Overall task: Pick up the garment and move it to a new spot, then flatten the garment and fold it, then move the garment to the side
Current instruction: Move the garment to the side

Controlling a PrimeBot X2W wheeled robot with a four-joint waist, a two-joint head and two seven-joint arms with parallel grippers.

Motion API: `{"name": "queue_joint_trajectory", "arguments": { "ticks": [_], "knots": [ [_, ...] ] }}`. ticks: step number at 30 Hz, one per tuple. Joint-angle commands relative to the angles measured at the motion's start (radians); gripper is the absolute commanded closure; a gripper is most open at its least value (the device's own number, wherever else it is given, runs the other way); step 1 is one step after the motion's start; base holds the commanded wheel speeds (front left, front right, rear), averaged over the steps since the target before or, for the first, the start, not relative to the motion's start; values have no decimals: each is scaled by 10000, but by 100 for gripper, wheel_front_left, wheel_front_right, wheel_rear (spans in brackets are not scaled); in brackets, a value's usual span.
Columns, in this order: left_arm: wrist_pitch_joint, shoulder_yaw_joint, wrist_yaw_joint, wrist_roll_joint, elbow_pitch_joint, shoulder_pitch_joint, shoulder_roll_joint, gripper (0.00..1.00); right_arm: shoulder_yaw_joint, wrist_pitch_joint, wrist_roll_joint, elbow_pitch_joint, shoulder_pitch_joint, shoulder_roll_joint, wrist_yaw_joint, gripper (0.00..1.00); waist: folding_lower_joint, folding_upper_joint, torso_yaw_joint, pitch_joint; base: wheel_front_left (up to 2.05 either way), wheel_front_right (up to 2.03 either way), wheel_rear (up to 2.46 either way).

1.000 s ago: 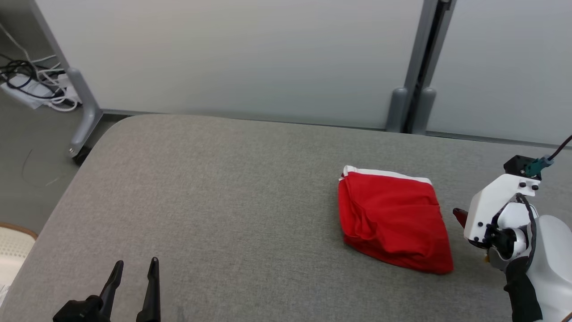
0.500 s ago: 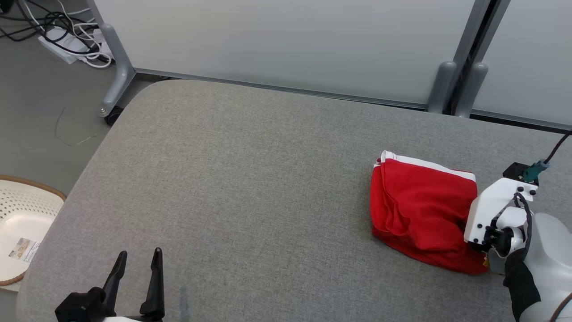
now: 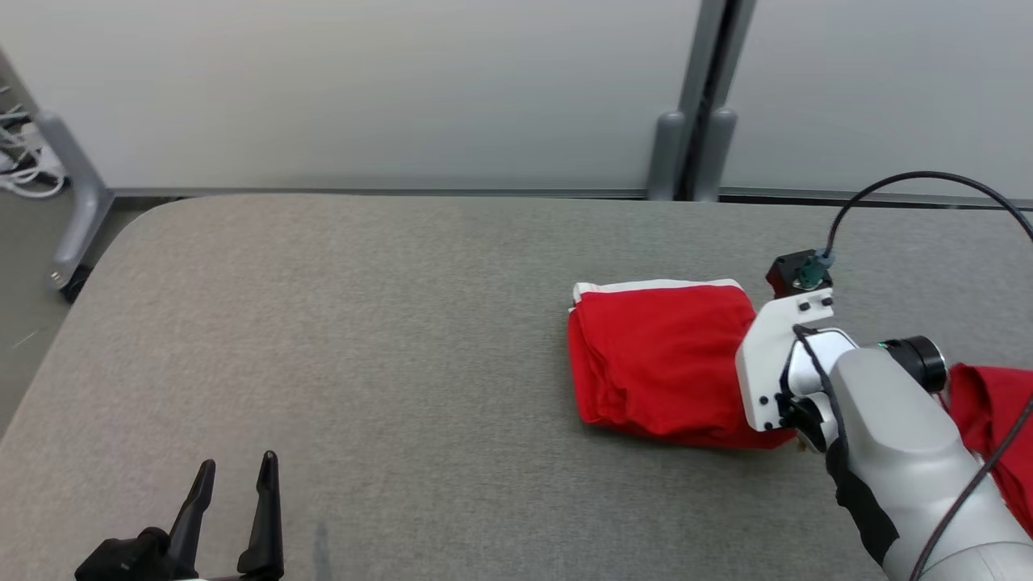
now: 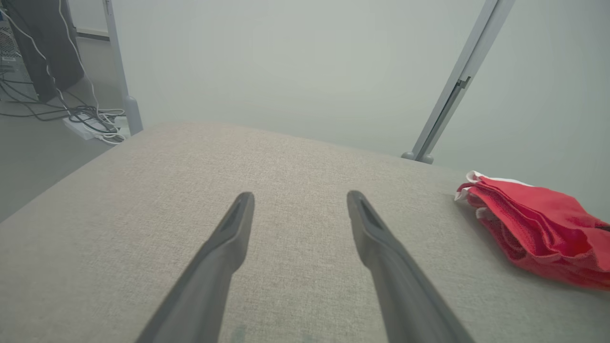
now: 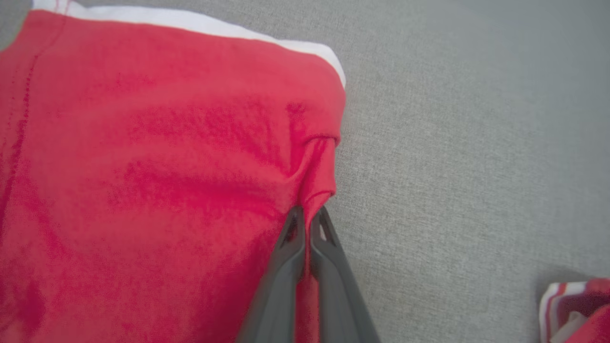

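On the grey table (image 3: 363,323), folded red garment (image 3: 658,363), white-banded far edge

Red garment (image 3: 654,363) on grey table (image 3: 363,323), R arm (image 3: 871,403) at its edge; L gripper (image 3: 237,464) spread

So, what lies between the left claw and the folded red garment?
Bare grey table surface, from left claw to folded red garment, as the head view shows.
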Motion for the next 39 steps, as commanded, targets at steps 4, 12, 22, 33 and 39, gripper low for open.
{"name": "queue_joint_trajectory", "arguments": {
  "ticks": [4, 12, 22, 33, 39],
  "knots": [
    [-216, 115, 103, 45, -248, 145, -170, 0, 1695, 320, 689, -1021, 299, -445, -1, 100, 0, 0, -1656, -504, 0, 0, 0],
    [-258, -45, -36, 21, -238, 16, -345, 0, 4199, 1210, 1908, -3991, 1025, -2955, -1, 100, 0, 0, -2717, -557, 0, 0, 0],
    [-90, -144, -124, 65, -201, -130, -135, 0, 4507, 702, 1016, -4730, 1096, -5036, -1, 100, 0, 0, -2937, -199, 0, 0, 0],
    [102, -395, -265, 250, -157, -643, 68, 0, 557, -736, 256, -1464, 1178, -4584, -1, 100, 0, 0, -1845, 355, 0, 0, 0],
    [84, -340, -167, 342, -267, -633, 232, 0, -1011, -983, -851, -514, 1302, -4355, -1, 0, 0, 0, -1509, 389, 0, 0, 0]
  ]
}}
